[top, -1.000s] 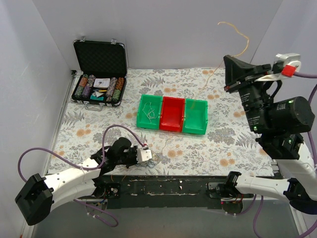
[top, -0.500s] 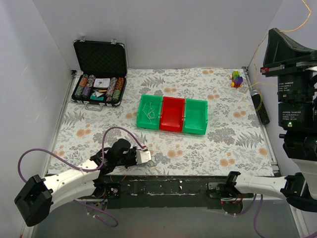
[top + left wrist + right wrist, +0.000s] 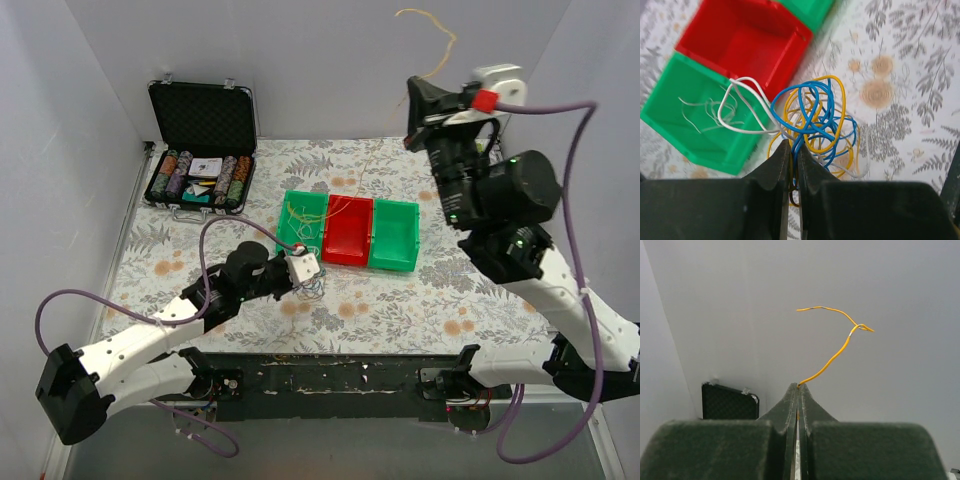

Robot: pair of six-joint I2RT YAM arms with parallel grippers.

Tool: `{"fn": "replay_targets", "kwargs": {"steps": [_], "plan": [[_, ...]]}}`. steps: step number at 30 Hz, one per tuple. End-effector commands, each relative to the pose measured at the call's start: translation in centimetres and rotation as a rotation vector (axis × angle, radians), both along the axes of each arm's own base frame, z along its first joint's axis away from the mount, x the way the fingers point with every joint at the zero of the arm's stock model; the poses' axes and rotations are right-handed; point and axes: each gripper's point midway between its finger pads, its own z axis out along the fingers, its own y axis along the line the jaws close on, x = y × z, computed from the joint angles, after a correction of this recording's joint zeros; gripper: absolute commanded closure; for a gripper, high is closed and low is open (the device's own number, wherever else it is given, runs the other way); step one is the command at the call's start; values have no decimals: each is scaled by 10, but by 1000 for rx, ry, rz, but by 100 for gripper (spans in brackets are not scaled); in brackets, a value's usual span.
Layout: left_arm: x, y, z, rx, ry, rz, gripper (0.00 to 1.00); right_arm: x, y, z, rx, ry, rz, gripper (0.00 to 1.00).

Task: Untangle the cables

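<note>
A tangle of blue, yellow and white cables hangs from my left gripper, which is shut on it just in front of the bins; in the top view the tangle is below the left gripper. My right gripper is raised high above the bins and shut on a thin yellow cable. The cable's free end curls above the tips in the right wrist view, over the right gripper. A faint yellow strand drops from it toward the bins.
Three bins stand mid-table: a left green bin holding white wires, a red bin, a right green bin. An open poker chip case sits at the back left. White walls enclose the table.
My left gripper has lifted the tangle and carried it forward to the bins. My right arm has swung from the far right toward the centre, holding the yellow cable high.
</note>
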Motion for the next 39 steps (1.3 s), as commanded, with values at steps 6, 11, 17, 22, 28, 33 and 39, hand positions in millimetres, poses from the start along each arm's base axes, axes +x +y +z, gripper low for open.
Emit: {"fn": "replay_targets", "kwargs": {"steps": [6,11,17,22,28,33,39], "plan": [[-2,-19,76,-128,-28,-44,100,34,38,-23,-40,26,13,99],[-28,-13,60,-83,55,-127,100,62,41,-40,-37,67,23,99],[-56,4,14,-17,162,-170,100,80,41,-45,-35,76,33,99],[-55,10,4,2,149,-154,100,92,43,-45,-41,80,36,99],[-51,8,10,-19,126,-145,100,106,47,-56,-50,102,34,99],[-46,9,18,-30,89,-128,100,120,53,-72,-64,132,38,99],[-44,10,21,-32,71,-119,100,131,57,-85,-72,160,41,99]]}}
